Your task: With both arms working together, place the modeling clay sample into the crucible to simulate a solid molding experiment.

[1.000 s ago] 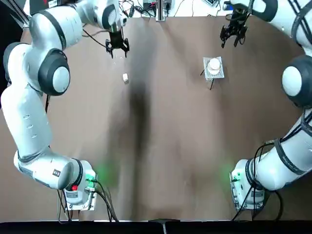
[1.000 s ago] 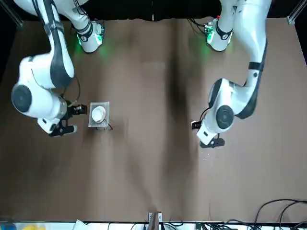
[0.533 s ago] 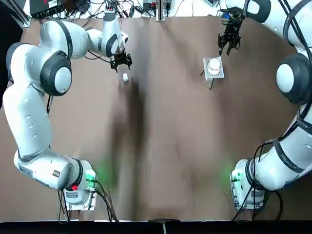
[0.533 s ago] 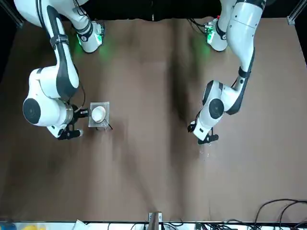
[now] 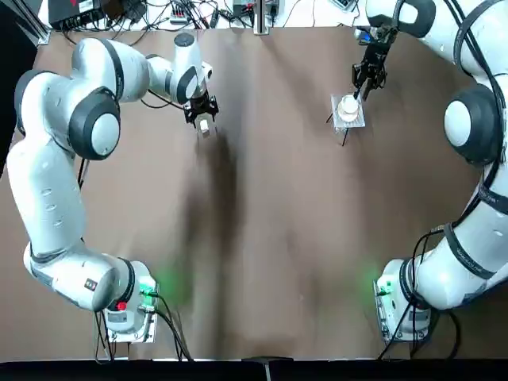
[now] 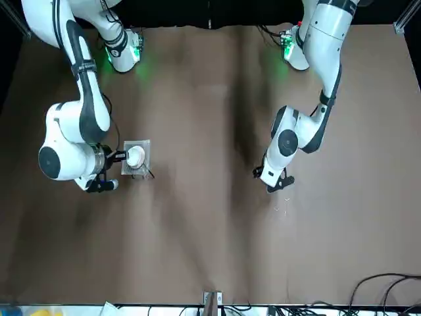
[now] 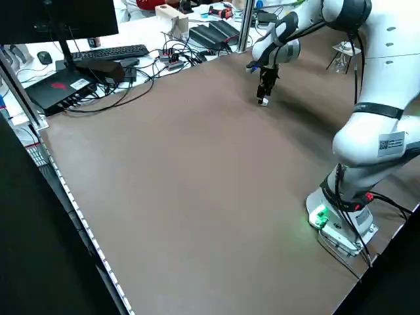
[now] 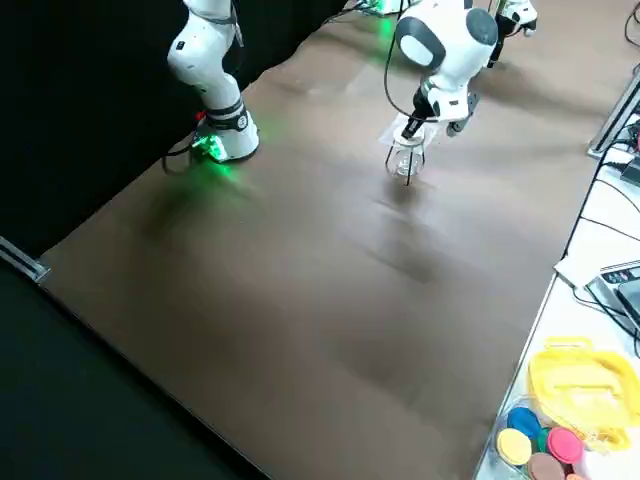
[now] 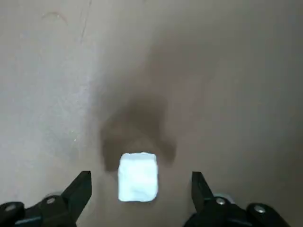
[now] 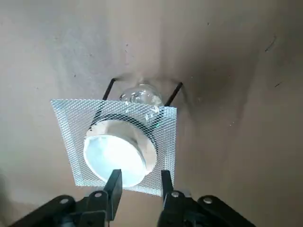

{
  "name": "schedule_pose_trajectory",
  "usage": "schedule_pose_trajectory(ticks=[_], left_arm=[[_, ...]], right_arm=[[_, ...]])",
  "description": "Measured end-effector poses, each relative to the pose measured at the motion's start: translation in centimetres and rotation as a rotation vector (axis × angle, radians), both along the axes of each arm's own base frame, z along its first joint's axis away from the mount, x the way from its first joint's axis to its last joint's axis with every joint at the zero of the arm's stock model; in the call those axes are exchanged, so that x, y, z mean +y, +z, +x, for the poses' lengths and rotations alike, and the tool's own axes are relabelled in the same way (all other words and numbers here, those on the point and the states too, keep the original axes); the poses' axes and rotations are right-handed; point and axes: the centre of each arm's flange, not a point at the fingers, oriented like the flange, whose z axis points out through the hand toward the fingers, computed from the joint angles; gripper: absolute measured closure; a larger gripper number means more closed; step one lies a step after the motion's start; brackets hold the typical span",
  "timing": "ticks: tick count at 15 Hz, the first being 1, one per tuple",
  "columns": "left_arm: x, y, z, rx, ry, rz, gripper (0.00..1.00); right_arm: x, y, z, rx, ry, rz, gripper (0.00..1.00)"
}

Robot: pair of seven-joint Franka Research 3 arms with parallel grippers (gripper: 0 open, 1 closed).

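My left gripper (image 9: 138, 189) hangs over the modeling clay sample (image 9: 138, 176), fingers spread wide to either side of it, nothing held; the lump lies bare on the table (image 5: 262, 238), well apart from the crucible (image 10: 118, 151); I judge it light and soft, so I'd pinch its flat sides gently to avoid squashing it; my right gripper (image 10: 138, 185) sits at the crucible's rim, fingers narrowly parted, not gripping; glossy ceramic on a mesh stand (image 10: 161, 123), likely slippery and tippable.
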Motion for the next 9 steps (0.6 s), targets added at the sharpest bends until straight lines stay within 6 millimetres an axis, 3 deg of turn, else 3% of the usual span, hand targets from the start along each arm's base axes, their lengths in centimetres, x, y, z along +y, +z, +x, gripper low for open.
schedule_pose_trajectory(ticks=[3, 4, 9], left_arm=[[0.3, -0.5, -0.4, 0.011, 0.002, 0.006, 0.12], [0.3, -0.5, -0.4, 0.013, 0.005, 0.007, 0.19], [0.4, -0.8, -0.6, 0.017, 0.017, 0.01, 0.27]], right_arm=[[-0.7, -0.5, 0.0, 0.014, -0.018, 0.007, 0.61], [-0.7, -0.7, 0.1, 0.017, -0.02, 0.008, 0.64], [-0.4, -2.0, 0.0, 0.039, -0.021, 0.011, 0.67]])
